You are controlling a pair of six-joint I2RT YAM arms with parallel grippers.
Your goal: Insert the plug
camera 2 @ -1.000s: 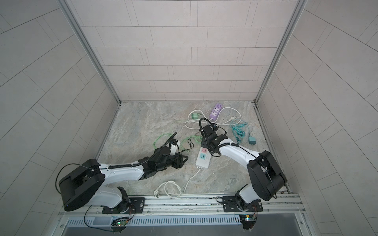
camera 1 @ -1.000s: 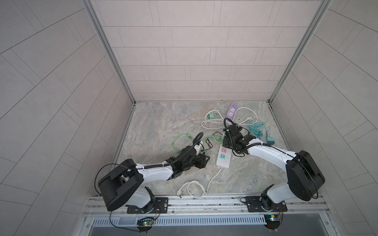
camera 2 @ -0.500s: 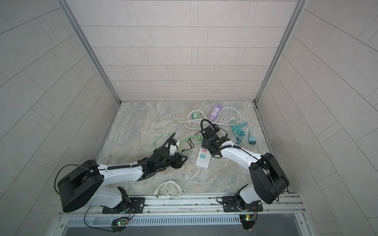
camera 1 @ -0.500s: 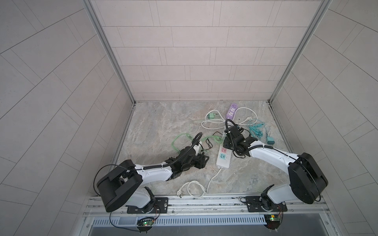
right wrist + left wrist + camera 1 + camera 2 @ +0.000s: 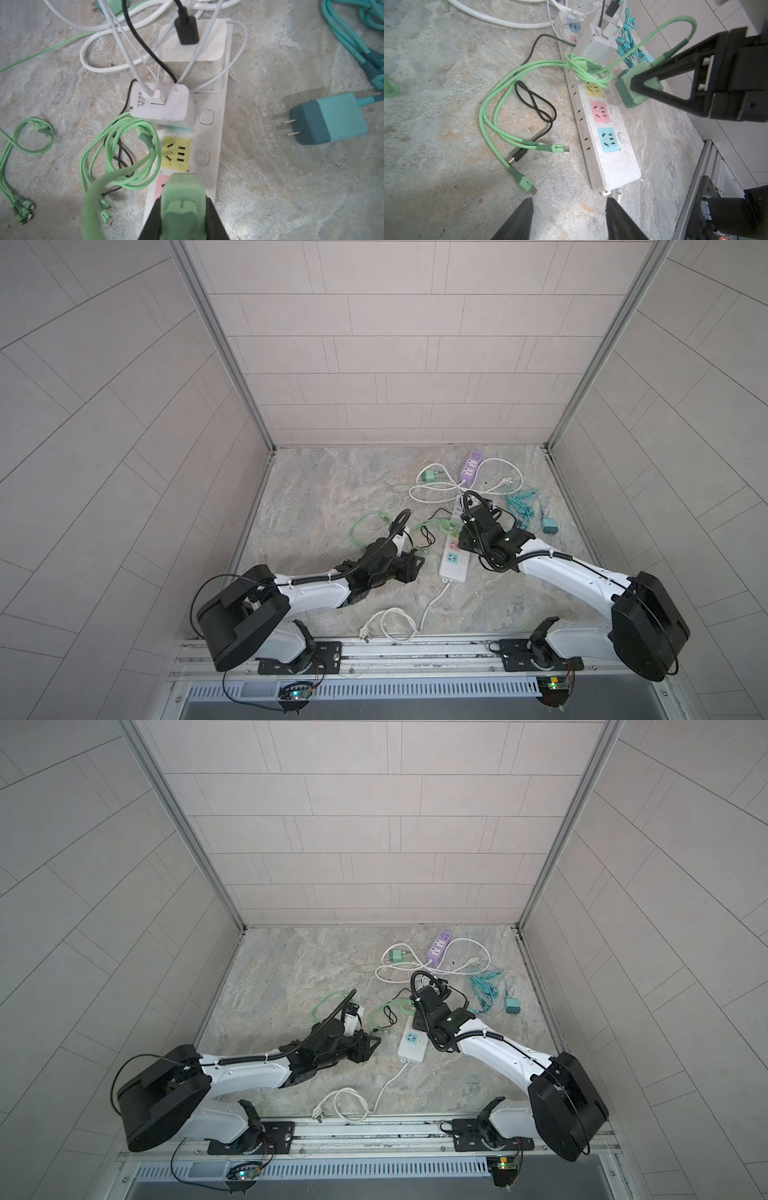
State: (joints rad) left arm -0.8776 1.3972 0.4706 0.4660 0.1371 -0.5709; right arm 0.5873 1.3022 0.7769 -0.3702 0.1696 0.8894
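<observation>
A pale green plug [image 5: 182, 197] sits between the fingers of my right gripper [image 5: 182, 207], which is shut on it. The plug hangs just over the white power strip [image 5: 209, 133], above the pink socket [image 5: 600, 111] and beside the free yellow socket [image 5: 176, 153]. In the left wrist view the plug [image 5: 631, 87] tilts at the strip's edge, its prongs hidden. My left gripper [image 5: 569, 209] is held open and empty above the floor by the strip's near end [image 5: 612, 162]. Both top views show the strip [image 5: 454, 566] [image 5: 412, 1048] between the two arms.
Two white chargers [image 5: 162, 104] [image 5: 193, 54] fill the strip's far sockets. Loose green cables [image 5: 500, 116] and a black cable [image 5: 537, 104] lie left of it. A teal charger [image 5: 330, 120] lies right. A purple strip [image 5: 471, 464] and a white cord coil [image 5: 390, 624] are also there.
My right gripper has crept a little along the strip toward its near end, the plug still in it. The left arm has not moved.
</observation>
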